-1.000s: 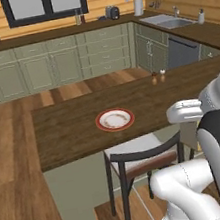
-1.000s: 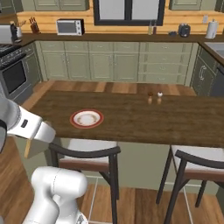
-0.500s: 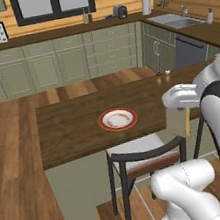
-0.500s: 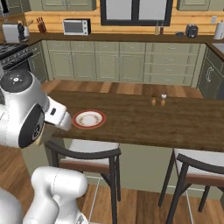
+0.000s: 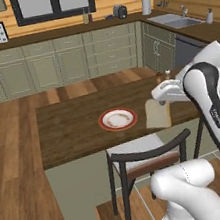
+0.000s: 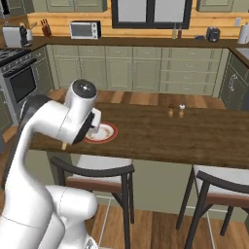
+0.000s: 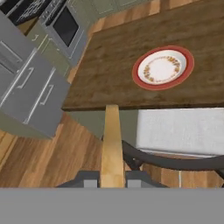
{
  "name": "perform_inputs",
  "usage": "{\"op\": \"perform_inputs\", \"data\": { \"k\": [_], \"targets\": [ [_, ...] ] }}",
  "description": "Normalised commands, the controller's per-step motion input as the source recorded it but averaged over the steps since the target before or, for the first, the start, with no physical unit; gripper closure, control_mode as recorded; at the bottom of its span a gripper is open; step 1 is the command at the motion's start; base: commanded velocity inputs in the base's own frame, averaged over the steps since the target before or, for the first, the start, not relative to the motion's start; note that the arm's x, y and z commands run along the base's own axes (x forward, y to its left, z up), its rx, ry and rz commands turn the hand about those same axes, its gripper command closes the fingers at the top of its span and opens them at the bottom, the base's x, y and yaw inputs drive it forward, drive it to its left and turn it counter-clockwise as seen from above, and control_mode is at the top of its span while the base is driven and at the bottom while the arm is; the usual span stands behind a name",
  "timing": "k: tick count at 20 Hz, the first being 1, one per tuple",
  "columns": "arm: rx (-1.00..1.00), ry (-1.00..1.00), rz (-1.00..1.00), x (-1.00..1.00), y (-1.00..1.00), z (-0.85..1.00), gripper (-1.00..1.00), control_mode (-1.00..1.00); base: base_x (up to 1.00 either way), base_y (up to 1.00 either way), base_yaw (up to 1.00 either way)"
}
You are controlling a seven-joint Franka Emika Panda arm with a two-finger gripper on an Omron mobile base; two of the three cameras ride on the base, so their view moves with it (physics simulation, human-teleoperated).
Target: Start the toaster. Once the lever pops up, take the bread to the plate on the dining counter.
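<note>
In the left base view, the bread (image 5: pixel 157 113) is held clamped in the gripper (image 5: pixel 162 102) over the dining counter (image 5: pixel 74 128), just beside the plate (image 5: pixel 118 118), so only the placing is left. In the right base view, two small shakers (image 6: pixel 175 111) are seen well apart from the plate (image 6: pixel 103 132), which is partly hidden by the arm. In the hand view, the bread (image 7: pixel 111 144) is seen edge-on between the closed fingertips (image 7: pixel 90 180), short of the plate (image 7: pixel 162 67), with a chair (image 7: pixel 175 140) below and nothing in the way.

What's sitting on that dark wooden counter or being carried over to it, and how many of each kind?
Plate with a red rim, on the dining counter: 1
Small shakers standing side by side: 2
Bread slice, clamped in the gripper: 1
Total: 4
</note>
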Motion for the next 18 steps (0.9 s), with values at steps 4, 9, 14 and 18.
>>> {"op": "perform_inputs", "data": {
  "k": [4, 9, 14, 18],
  "targets": [
    [0.03, 0.0, 0.22, 1.0, 0.02, -0.66, 1.0, -1.0, 0.0, 0.0, 0.0],
    [0.05, -0.01, 0.15, 0.97, 0.0, -0.46, 1.0, -1.0, 0.0, 0.0, 0.0],
    [0.11, -0.04, 0.01, 0.81, 0.09, -0.35, 1.0, -1.0, 0.0, 0.0, 0.0],
    [0.1, -0.02, -0.06, 0.94, 0.25, -0.36, 1.0, -1.0, 0.0, 0.0, 0.0]
  ]
}}
